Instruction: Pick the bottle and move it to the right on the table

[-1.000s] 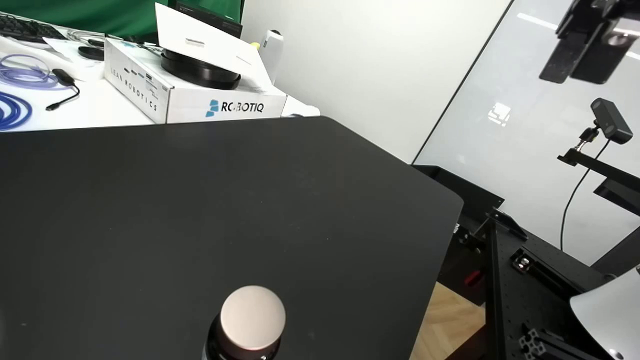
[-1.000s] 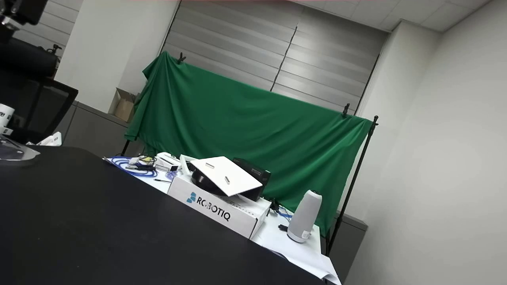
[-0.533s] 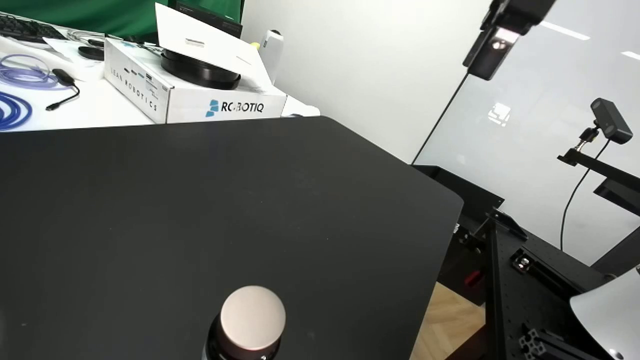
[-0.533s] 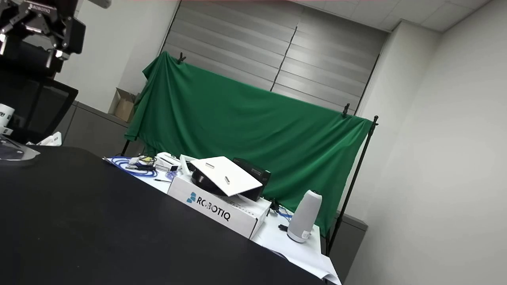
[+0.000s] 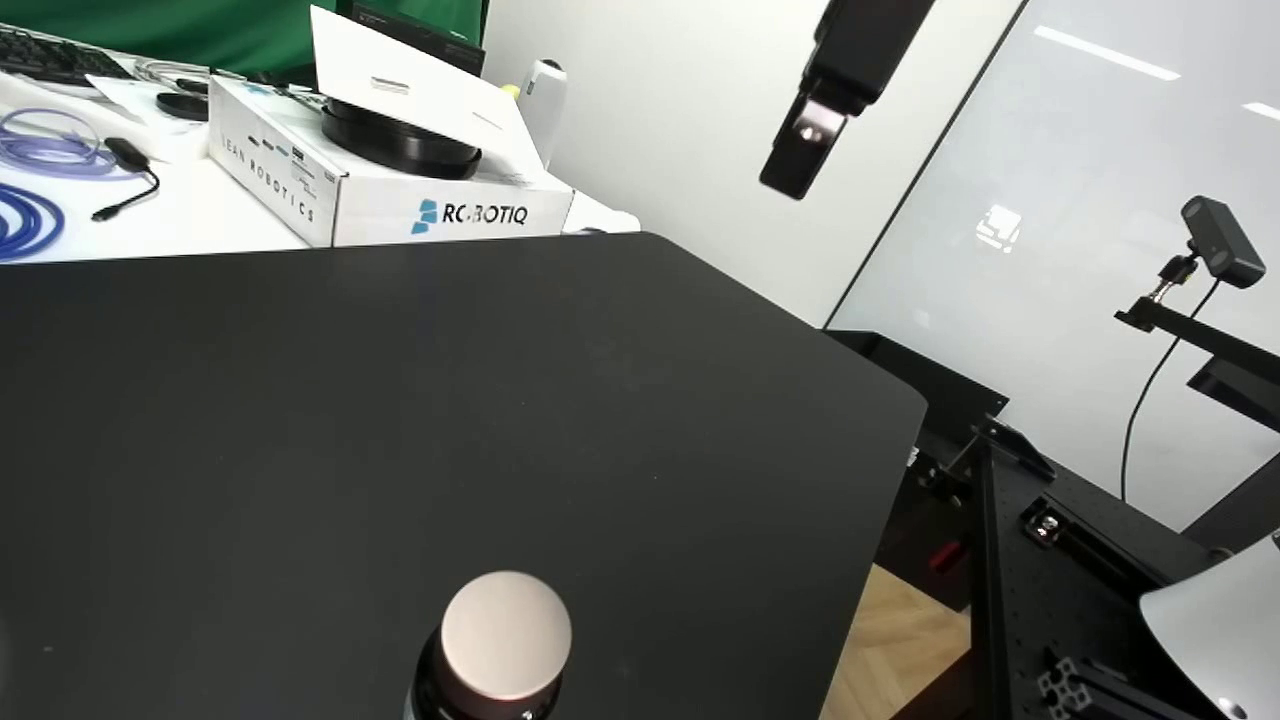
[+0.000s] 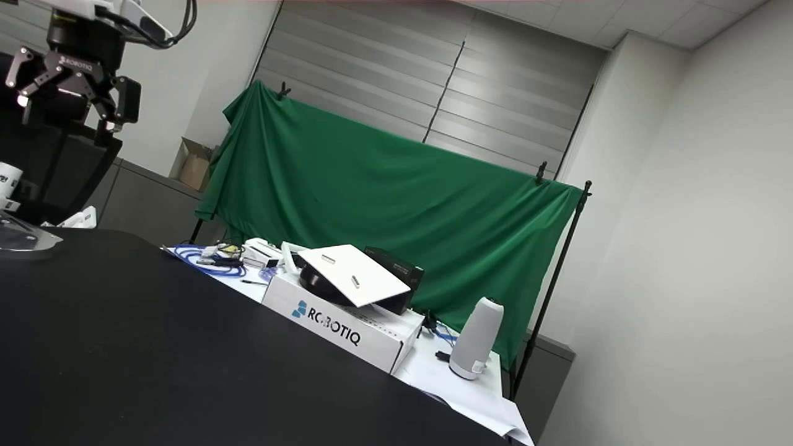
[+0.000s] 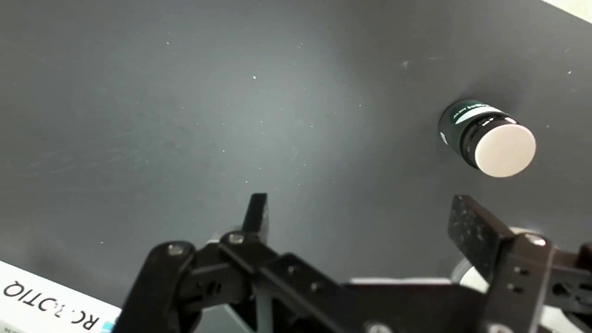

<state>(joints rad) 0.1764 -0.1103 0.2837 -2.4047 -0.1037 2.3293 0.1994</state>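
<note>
Gripper (image 7: 360, 212): spread wide, held nothing, above the table (image 7: 185, 138); the approach seemed in hand.
Bottle (image 7: 480, 133): stood upright on the table, apart from the gripper.
Cap (image 7: 505, 151): next move likely called for centring over it, then lowering.

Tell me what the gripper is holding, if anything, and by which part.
Nothing is held: the gripper is open with nothing between its jaws, and the bottle stands on the table, apart from it.
</note>
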